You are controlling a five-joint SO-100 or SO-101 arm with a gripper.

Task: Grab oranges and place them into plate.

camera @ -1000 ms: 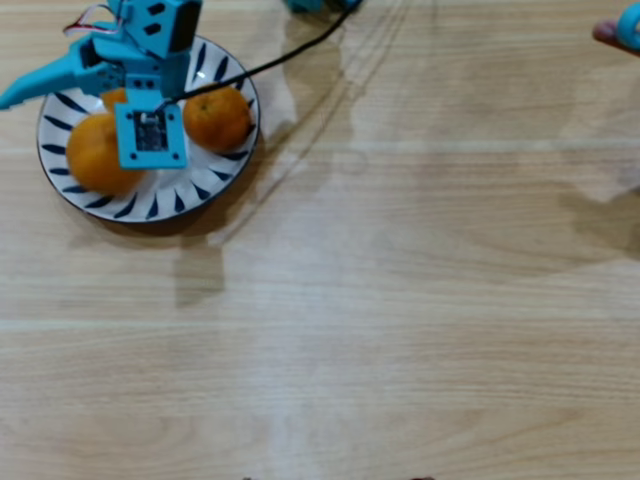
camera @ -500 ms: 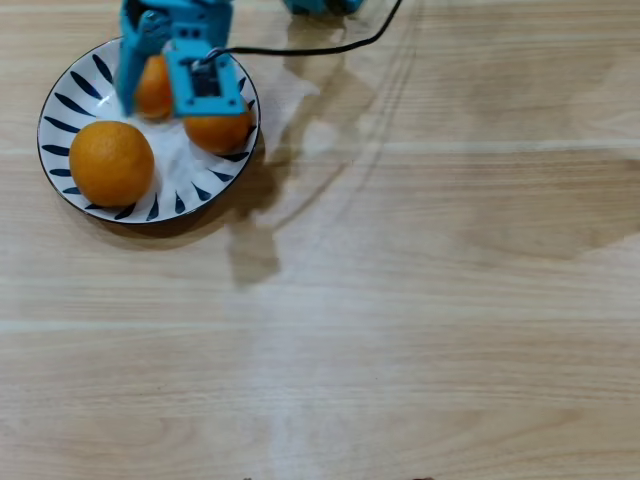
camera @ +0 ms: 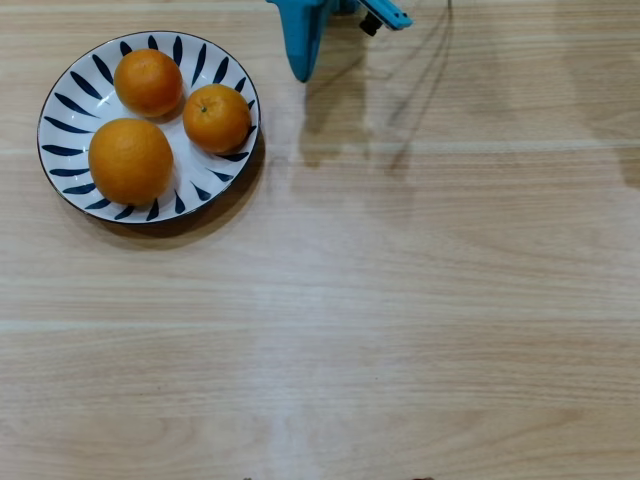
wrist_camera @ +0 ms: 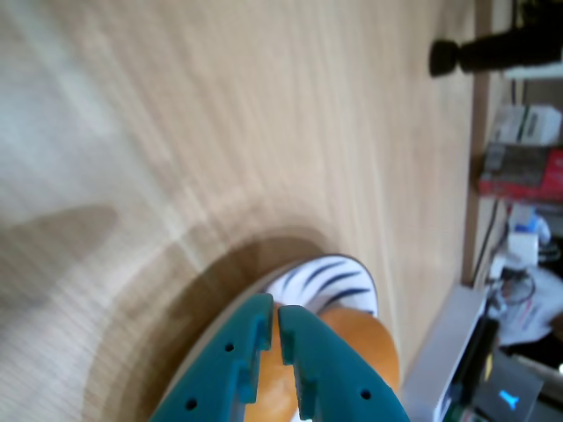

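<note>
- Oranges: all three sit inside the plate [camera: 70, 100] in the overhead view. The largest orange [camera: 130, 160] lies toward the lower left, a smaller orange [camera: 148, 82] at the top, and a second small orange [camera: 216, 118] on the right, close to the rim.
- The two upper fruits look close together, perhaps touching; the right-hand one overlaps the painted blue strokes near the edge.
- The plate rests in the upper left of the desk [camera: 400, 300], with no fruit left anywhere else on the wood, so the task reads as essentially finished.
- The gripper [wrist_camera: 275, 316] shows in the wrist view as two teal fingers pressed nearly together, only a thin slit between them, with nothing held. Behind them a slice of the plate's rim and two oranges are visible.
- In the overhead view only a teal tip of the arm [camera: 300, 40] shows at the top edge, just right of the plate and apart from it.
- Risks from here:
  - The right-hand small orange is nearest the rim; a brush from the gripper could roll it out onto the desk.
  - A low sweep across the plate could catch the rim and shove or tip it, spilling the fruit.
  - The wrist view is blurred, so how much clearance lies above the fruit cannot be judged.
- Clutter stands at the desk's far edge in the wrist view, well apart from the plate.
</note>
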